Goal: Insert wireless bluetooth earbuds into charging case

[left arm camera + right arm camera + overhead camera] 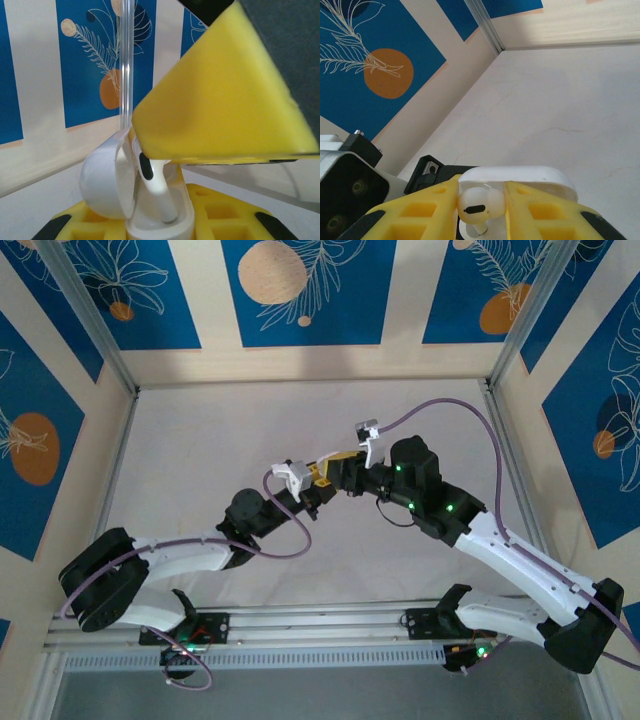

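A white charging case [107,180] stands with its lid swung open, and my left gripper [160,229] is shut on its base, holding it above the table. One of the white earbuds [157,187] leans with its stem tip down in the case's socket. My right gripper [481,210] is part open around that earbud [480,204], its yellow fingers [420,210] on either side of the bud's head, with the case lid [520,175] right behind. In the top view the left gripper [318,483] and right gripper [338,462] meet tip to tip over the table's middle.
The pale table [200,440] is fenced by aluminium rails [115,455] and walls with blue leaf panels [300,290]. Purple cables [450,405] loop off both arms. The right gripper's big yellow finger [220,100] hangs close over the case.
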You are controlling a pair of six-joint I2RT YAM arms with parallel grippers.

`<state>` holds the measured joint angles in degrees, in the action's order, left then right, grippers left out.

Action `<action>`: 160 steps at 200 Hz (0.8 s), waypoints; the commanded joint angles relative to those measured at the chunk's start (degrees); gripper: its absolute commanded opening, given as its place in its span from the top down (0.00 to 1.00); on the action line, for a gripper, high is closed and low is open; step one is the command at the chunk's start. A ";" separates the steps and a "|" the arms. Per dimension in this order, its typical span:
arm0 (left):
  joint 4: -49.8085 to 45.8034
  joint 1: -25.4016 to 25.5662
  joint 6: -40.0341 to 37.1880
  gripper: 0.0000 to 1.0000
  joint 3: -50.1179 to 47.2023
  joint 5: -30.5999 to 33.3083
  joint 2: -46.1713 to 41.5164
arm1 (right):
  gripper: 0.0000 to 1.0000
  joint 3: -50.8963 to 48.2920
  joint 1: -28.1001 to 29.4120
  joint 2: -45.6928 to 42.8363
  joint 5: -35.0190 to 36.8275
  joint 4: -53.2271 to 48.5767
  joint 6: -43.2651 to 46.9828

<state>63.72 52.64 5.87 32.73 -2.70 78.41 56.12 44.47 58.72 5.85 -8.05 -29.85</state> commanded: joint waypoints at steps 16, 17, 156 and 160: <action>4.87 0.82 0.88 0.91 2.24 1.18 0.52 | 0.71 -0.79 0.45 0.25 -0.94 0.77 1.28; 4.90 0.81 0.89 0.91 2.24 1.19 0.56 | 0.71 -0.77 0.53 0.25 -1.06 0.81 1.24; 6.28 0.97 -0.02 0.90 2.56 2.44 0.70 | 0.68 1.66 0.87 2.62 0.13 -7.93 2.71; 6.20 0.97 0.01 0.90 2.57 2.36 0.76 | 0.68 1.83 0.85 2.63 0.14 -8.09 2.85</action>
<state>63.57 52.80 5.85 33.06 -0.64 80.01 56.27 44.66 60.03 6.04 -10.24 -28.27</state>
